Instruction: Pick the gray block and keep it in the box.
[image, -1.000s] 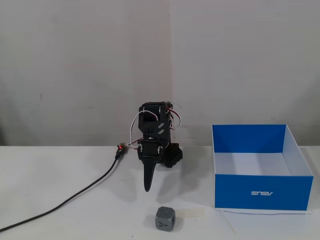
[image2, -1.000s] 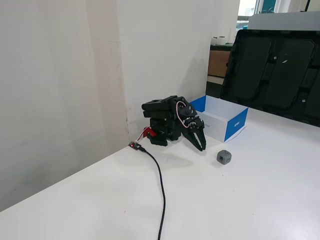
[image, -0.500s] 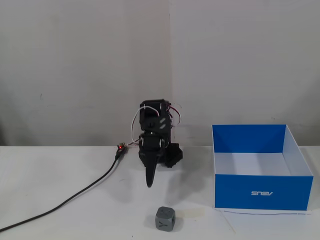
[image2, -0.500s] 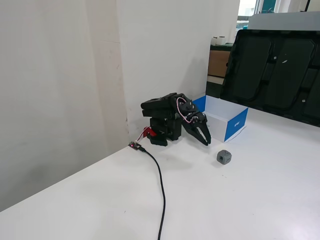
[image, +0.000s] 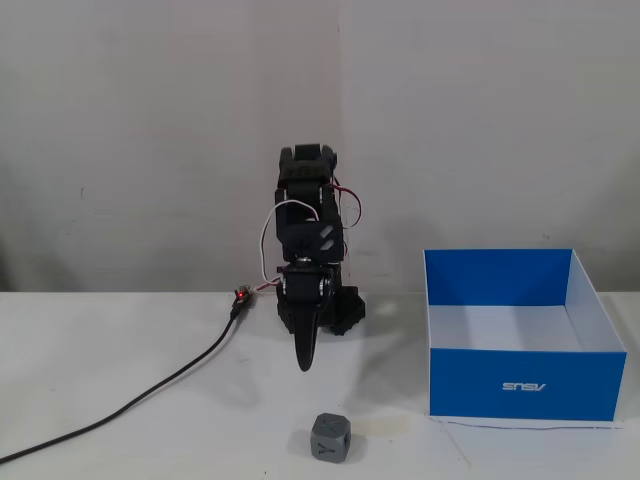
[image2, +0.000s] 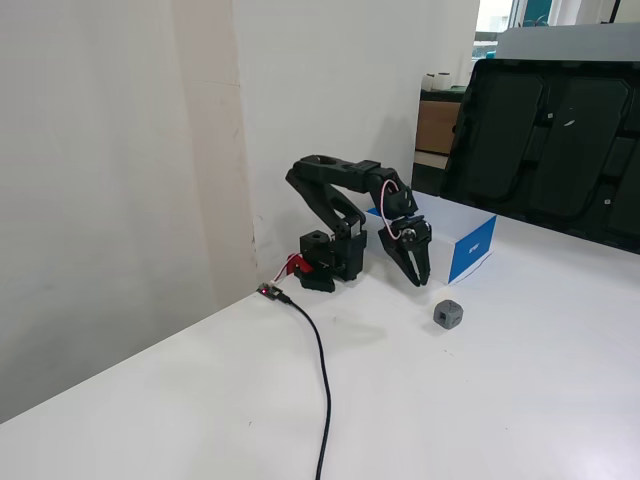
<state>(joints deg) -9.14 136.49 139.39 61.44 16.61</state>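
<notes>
The gray block (image: 329, 437) is a small dark cube on the white table near the front edge; it also shows in the other fixed view (image2: 448, 314). The box (image: 520, 385), blue outside and white inside, stands open-topped to the block's right; in the other fixed view it (image2: 472, 247) sits behind the arm. My black gripper (image: 304, 362) points down, its jaws together and empty, above the table behind and slightly left of the block. In the other fixed view the gripper (image2: 418, 279) hangs left of the block, apart from it.
A black cable (image: 150, 395) runs from a red connector (image: 241, 296) by the arm's base to the front left; it also shows in the other fixed view (image2: 322, 370). A wall stands close behind the arm. Dark panels (image2: 550, 140) stand beyond the table.
</notes>
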